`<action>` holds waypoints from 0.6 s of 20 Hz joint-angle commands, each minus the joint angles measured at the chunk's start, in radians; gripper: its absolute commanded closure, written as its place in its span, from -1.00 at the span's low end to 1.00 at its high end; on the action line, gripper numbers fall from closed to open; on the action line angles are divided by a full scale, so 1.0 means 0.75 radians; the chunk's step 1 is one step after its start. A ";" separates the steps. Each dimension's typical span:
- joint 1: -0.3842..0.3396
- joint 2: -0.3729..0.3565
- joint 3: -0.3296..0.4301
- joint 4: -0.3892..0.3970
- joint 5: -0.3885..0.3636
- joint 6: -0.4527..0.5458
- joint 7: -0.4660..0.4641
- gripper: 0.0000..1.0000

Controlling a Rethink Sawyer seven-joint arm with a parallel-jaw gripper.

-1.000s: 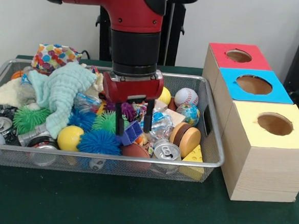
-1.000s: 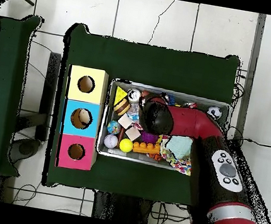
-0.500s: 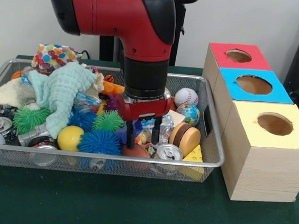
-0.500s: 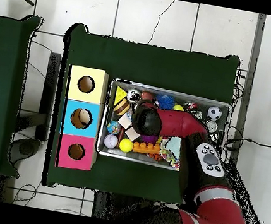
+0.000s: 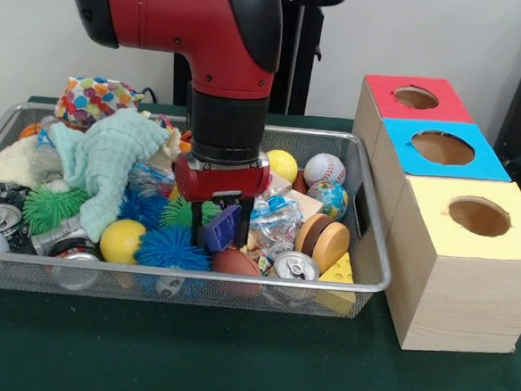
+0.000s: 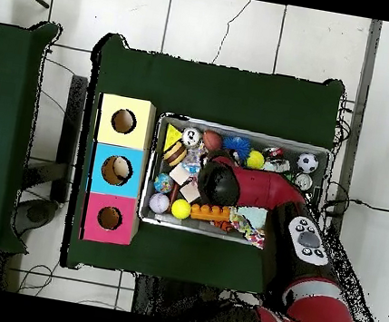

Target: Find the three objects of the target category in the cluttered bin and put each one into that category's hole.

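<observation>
This is a robotics lab set up for a sorting trial. A table [image 5: 231,363] draped in dark green cloth stands on a pale tiled floor [image 6: 256,32] with loose cables [image 6: 49,172] trailing beside it, and a bare white wall [image 5: 432,37] stands behind the gripper [image 5: 219,233]. Under the gripper sits a wire mesh bin [image 5: 376,266] heaped with toys, balls and cans, and off to its side a row of three wooden boxes [image 5: 454,299] (red, blue and yellow tops, each with a round hole) stands as purpose-built test apparatus.

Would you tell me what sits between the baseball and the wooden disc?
In the front view, the globe ball lies between the baseball and the wooden disc.
</observation>
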 commanded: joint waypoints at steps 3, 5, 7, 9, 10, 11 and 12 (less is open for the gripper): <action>-0.013 0.063 -0.077 0.090 -0.077 0.024 0.116 -1.00; -0.005 0.057 -0.090 0.102 -0.077 0.024 0.118 -1.00; -0.002 0.053 -0.088 0.112 -0.075 0.021 0.119 -1.00; 0.011 0.060 -0.090 0.107 -0.065 0.019 0.132 -1.00; 0.021 0.066 -0.093 0.103 -0.061 0.016 0.141 -1.00; 0.031 0.073 -0.096 0.098 -0.056 0.013 0.150 -1.00; 0.030 0.075 -0.091 0.102 -0.046 0.003 0.162 -1.00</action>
